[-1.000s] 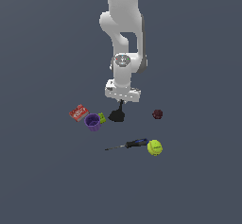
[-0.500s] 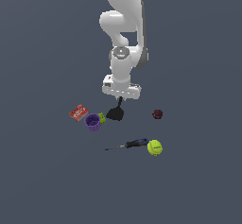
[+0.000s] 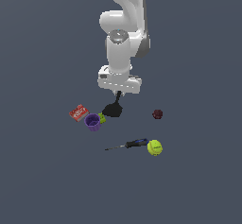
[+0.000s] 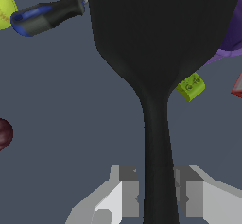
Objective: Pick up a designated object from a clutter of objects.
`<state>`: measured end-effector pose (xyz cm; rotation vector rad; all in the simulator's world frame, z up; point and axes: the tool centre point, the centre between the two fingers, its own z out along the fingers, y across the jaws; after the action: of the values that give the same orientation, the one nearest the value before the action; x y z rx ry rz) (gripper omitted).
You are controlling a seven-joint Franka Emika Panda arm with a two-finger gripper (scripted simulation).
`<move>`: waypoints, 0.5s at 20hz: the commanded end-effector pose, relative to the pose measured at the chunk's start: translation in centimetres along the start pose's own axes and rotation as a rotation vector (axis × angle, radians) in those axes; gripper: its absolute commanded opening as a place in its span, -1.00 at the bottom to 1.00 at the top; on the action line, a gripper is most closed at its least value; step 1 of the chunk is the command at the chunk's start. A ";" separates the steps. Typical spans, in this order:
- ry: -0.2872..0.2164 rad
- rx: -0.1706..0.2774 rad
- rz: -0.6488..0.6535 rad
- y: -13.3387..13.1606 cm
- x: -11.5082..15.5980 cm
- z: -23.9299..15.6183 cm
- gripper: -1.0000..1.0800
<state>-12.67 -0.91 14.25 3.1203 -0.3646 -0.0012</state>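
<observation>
The gripper (image 3: 118,93) has risen since a second ago — its jaws pinch the black spatula (image 3: 113,108) by the handle. The blade now hangs near the purple cup (image 3: 92,122), so the pick looks largely done.

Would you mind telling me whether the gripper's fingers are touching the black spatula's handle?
Yes. In the wrist view the fingers flank the spatula handle closely, and the exterior view shows the spatula rising with the gripper.
</observation>
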 end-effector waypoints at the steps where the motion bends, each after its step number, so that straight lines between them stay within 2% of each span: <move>1: 0.001 0.000 0.000 0.1 0.8 -2.0 -1.00; 10: 0.001 0.000 -0.001 0.4 3.8 -9.5 -1.00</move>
<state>-9.59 -1.99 22.33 3.1205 -0.3642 -0.0013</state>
